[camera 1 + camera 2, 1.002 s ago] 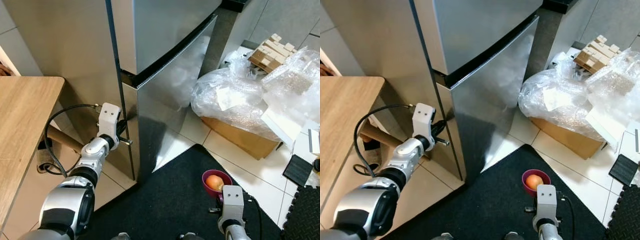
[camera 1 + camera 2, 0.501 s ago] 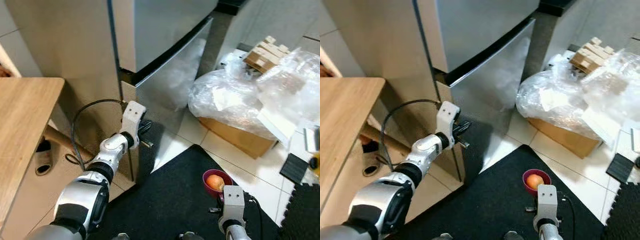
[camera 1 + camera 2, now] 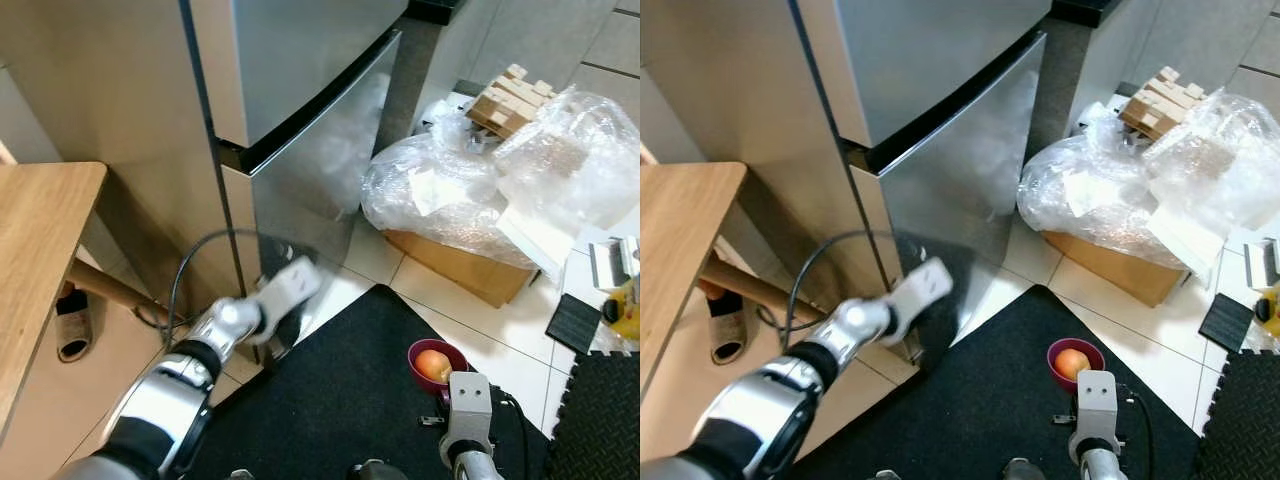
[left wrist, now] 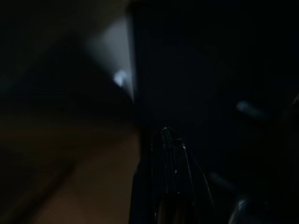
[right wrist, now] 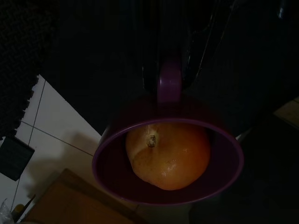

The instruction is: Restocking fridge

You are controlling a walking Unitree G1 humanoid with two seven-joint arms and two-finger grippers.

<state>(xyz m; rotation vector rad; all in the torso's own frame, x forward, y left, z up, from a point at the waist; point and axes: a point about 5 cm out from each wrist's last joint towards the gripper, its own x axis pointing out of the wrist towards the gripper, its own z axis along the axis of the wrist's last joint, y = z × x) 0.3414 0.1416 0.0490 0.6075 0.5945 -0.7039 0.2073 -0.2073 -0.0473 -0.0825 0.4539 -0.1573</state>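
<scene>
The steel fridge (image 3: pixel 300 60) stands ahead with its upper door and lower door (image 3: pixel 320 160) both shut. My left gripper (image 3: pixel 288 302) is a blurred streak low in front of the lower door's near bottom corner; the left wrist view is almost black. My right gripper (image 5: pixel 169 80) is shut on the handle of a purple cup (image 3: pixel 434 363), held low over the black mat (image 3: pixel 340 400). An orange fruit (image 5: pixel 168 154) lies inside the cup.
A wooden table (image 3: pixel 30 250) is at my left, with a shoe (image 3: pixel 72 322) beneath it. A plastic-wrapped cardboard box (image 3: pixel 470 200) sits on the tiled floor right of the fridge. Black foam tiles (image 3: pixel 600 420) lie at the far right.
My left arm has swung from the fridge's left edge down and to the right, across the lower door's corner. The view has shifted a little. The right gripper keeps the cup still.
</scene>
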